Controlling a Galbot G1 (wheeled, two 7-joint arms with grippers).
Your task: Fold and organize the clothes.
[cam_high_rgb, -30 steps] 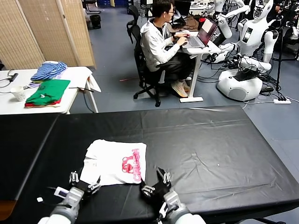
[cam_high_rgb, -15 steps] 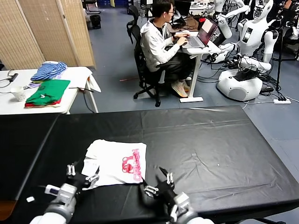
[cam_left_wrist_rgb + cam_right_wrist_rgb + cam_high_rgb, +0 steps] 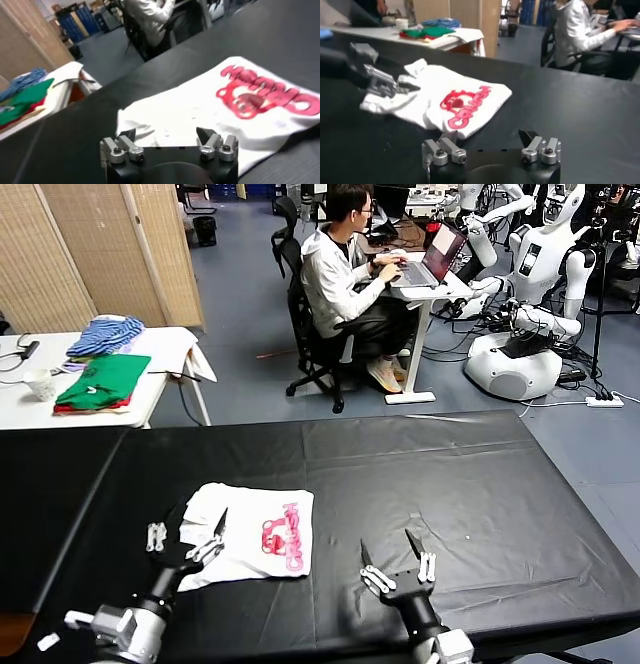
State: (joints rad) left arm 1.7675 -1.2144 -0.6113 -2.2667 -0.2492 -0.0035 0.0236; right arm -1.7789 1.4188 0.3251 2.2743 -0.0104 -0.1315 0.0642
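T-shirt [image 3: 248,532] is only roughly folded, its left end rumpled, print side up, pink-red graphic and lettering showing, lying flat on the black worktop [image 3: 450,484] toward the robot's left near edge. No bins or boxes on the worktop, so nothing is sitting in anything.

Left end effector [image 3: 186,537] hovers over the shirt's near-left corner with its fingers spread apart, not gripping anything. Right end effector [image 3: 398,567] is off to the right of the shirt over bare black cloth, fingers spread wide too, well clear of the fabric.

Further back on the left there's a white side table [image 3: 160,354] with a folded green garment [image 3: 104,379] on a red one, and a blue-striped garment [image 3: 103,335] behind them. A guy [image 3: 345,269] types on a laptop [image 3: 432,259] at a desk, white robots [image 3: 530,304] parked to his right.
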